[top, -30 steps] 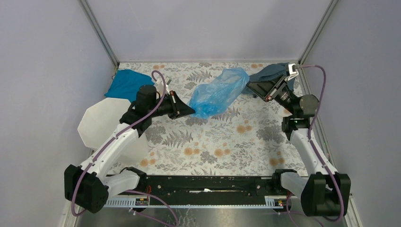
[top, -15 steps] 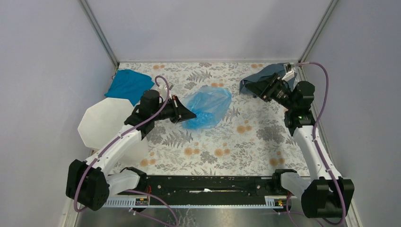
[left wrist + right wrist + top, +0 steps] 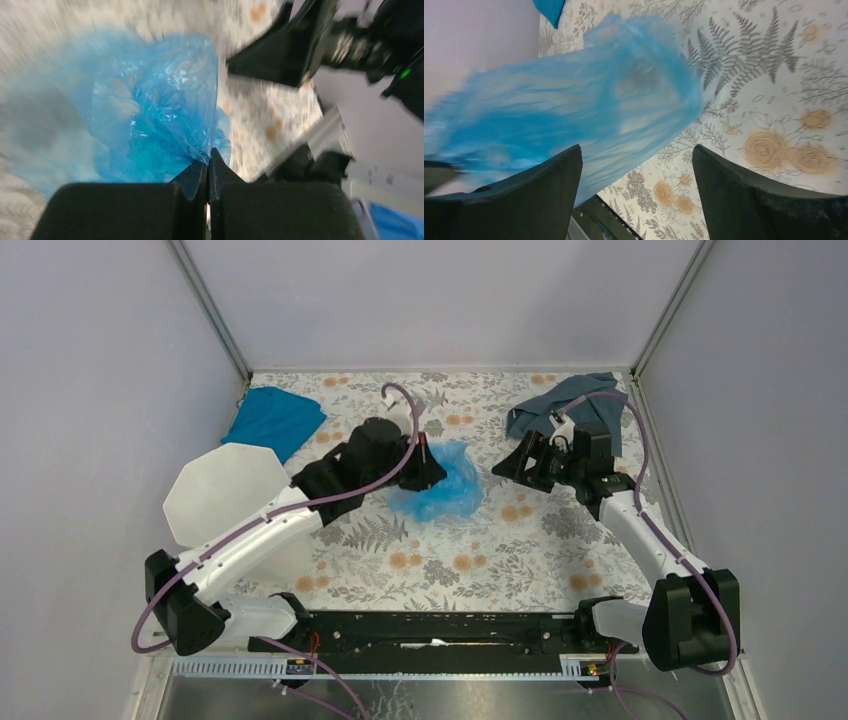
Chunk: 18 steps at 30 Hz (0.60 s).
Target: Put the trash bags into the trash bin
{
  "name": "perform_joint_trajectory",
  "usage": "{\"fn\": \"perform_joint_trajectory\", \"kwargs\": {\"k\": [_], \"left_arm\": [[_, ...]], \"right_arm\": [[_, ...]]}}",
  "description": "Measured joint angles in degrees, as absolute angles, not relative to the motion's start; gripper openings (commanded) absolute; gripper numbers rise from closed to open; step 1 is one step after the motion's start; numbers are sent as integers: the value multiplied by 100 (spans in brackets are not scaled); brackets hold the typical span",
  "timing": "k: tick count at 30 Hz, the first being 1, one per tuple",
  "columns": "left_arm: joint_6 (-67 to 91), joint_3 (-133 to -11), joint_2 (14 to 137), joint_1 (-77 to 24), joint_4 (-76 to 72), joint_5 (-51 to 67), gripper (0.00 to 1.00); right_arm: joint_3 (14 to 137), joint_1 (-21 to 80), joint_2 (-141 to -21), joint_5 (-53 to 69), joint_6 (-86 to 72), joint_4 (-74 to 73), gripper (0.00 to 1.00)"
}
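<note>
Left gripper clenched on trash bag — likely light, floppy, slippery; grab bunched fold. Right gripper spread, empty — bag beyond its fingers.

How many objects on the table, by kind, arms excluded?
trash bag: 1
trash bin: 1
cloths: 2 (teal cloth, grey-blue cloth)
Total: 4
</note>
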<state>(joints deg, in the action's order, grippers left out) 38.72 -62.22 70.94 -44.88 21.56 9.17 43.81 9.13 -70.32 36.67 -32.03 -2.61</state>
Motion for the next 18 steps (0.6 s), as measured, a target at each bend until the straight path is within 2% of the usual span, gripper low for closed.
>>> {"fn": "perform_joint_trajectory", "kwargs": {"k": [4, 7, 12, 15, 16, 17, 18], "left_arm": [[3118, -7544, 7227, -4807, 2460, -449, 0], [2764, -7754, 7175, -4998, 2458, -1221, 0], [2600, -6895, 7255, -6342, 2228, -2847, 0], [2722, -6093, 7666, -6987, 2003, -3304, 0], [2775, -5865, 7948, -7131, 1975, -3339, 3], [2821, -5743, 8246, -7218, 1994, -3328, 12], [2862, -5671, 8571, -7330, 2032, -3301, 25]], "right_arm": [[4707, 897, -6860, 3218, -2941, -631, 94], [4764, 897, -6689, 3009, -2867, -718, 96], [4764, 897, -6622, 2534, -2738, -897, 98], [4764, 897, -6659, 2375, -2689, -980, 98], [4764, 897, -6700, 2349, -2668, -1009, 98], [4764, 897, -6746, 2342, -2646, -1028, 98], [4764, 897, -6799, 2344, -2626, -1050, 98]]}}
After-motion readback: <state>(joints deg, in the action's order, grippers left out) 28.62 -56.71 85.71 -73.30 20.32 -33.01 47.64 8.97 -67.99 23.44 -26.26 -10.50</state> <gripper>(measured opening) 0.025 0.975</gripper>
